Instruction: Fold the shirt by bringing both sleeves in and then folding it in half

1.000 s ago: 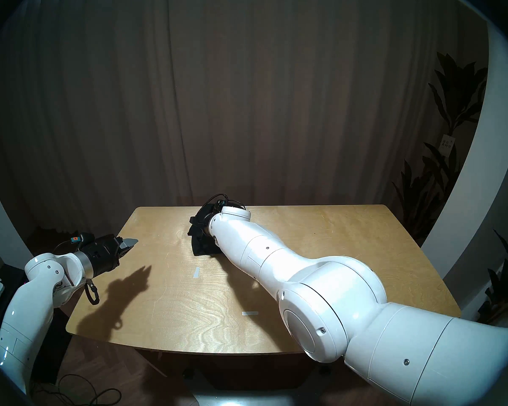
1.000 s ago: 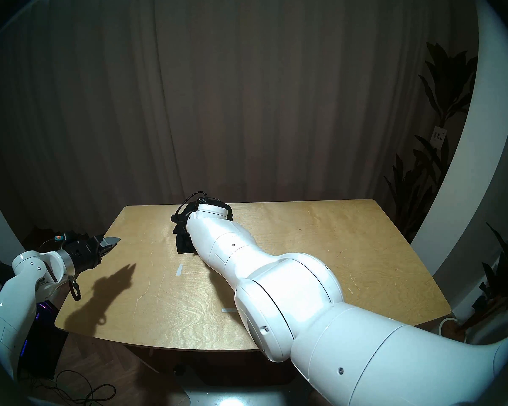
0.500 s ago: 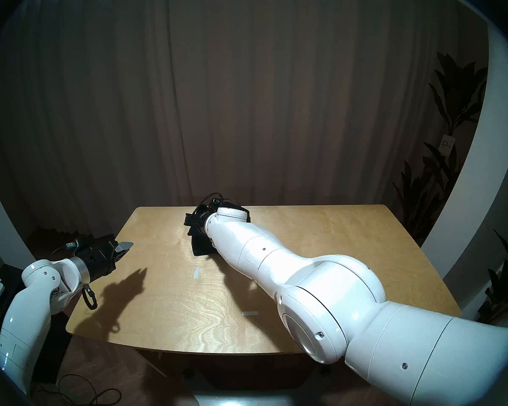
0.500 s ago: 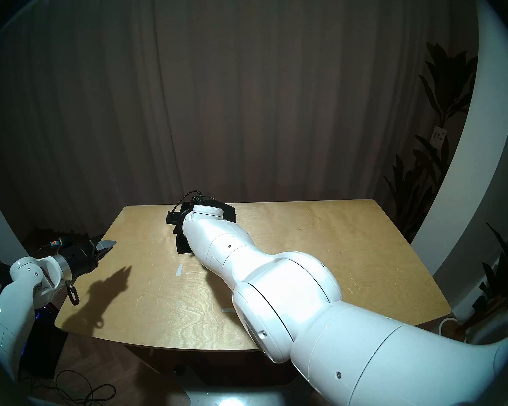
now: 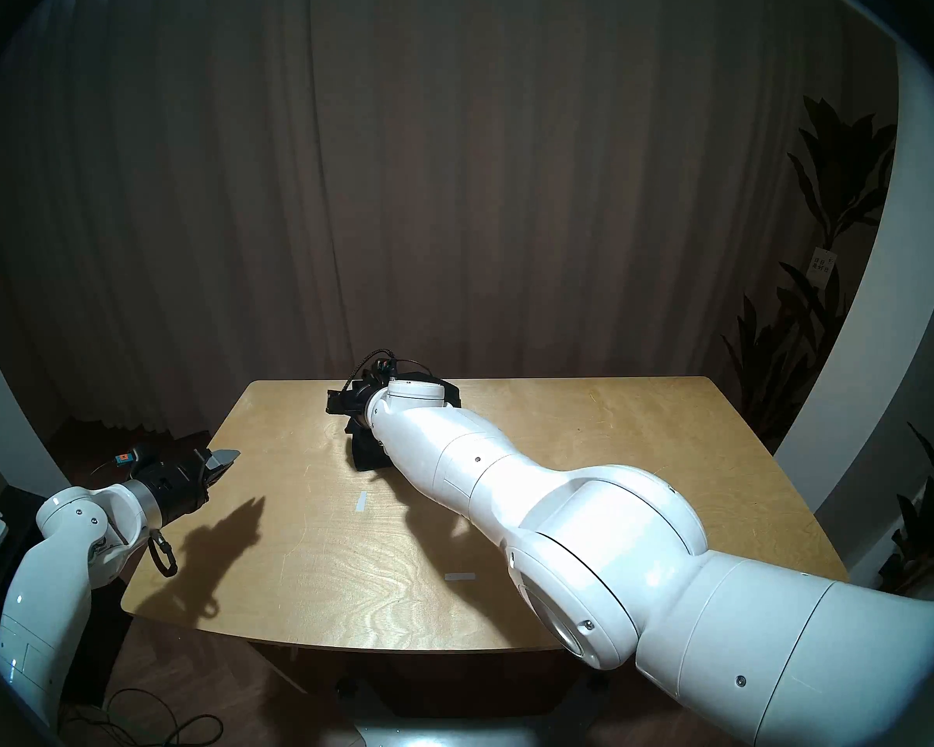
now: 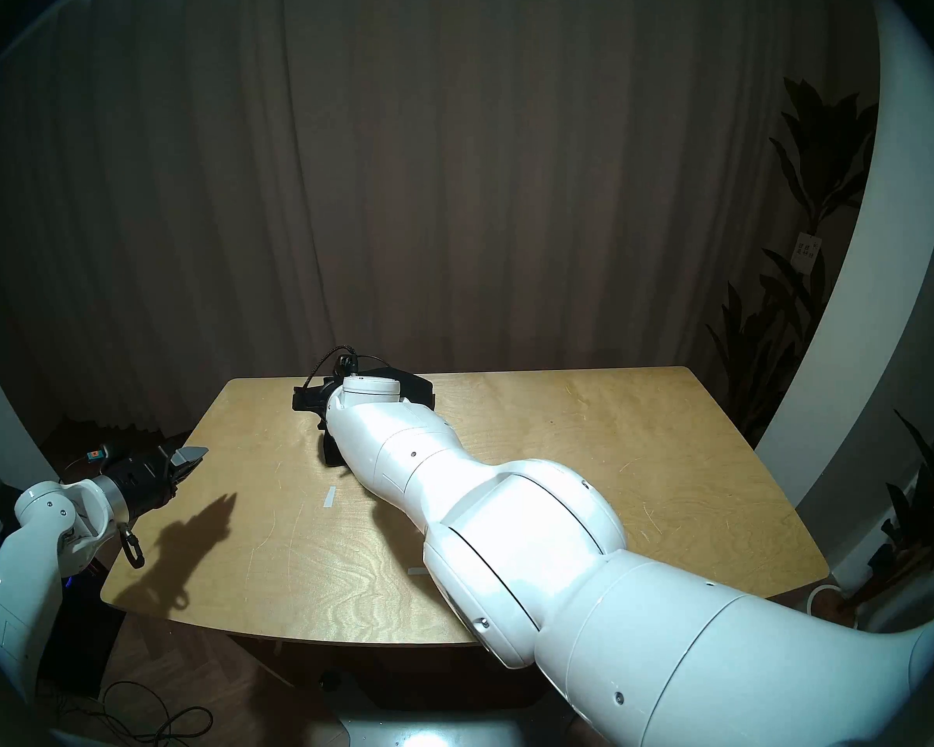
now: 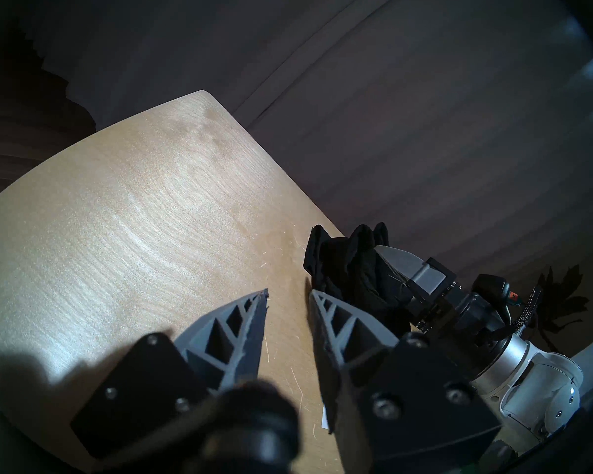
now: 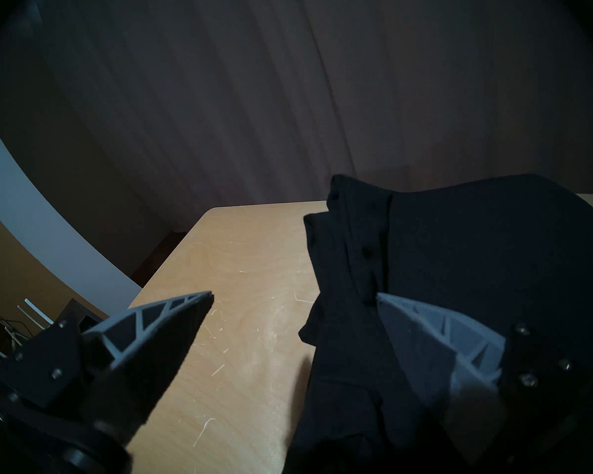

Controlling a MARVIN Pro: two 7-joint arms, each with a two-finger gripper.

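**Dim room, one hard light from above**

The room is dark; the curtain [image 5: 454,190] fades into brown gloom. A strong light from above and behind the head camera strikes the table [image 5: 346,557], leaving a bright sheen on the wood grain. The right arm [image 5: 589,519] glares nearly white, its seams and screws still clear. The left arm [image 5: 50,557] throws a crisp, dark shadow [image 5: 211,546] onto the table. The shirt [image 8: 476,258] reads as a near-featureless black mass, its folds barely showing. Fisheye bending curves every edge, and a dark rim frames each view. In both wrist views the nearest gripper parts are blurred, while the fingers [image 7: 240,326] stay fairly sharp.
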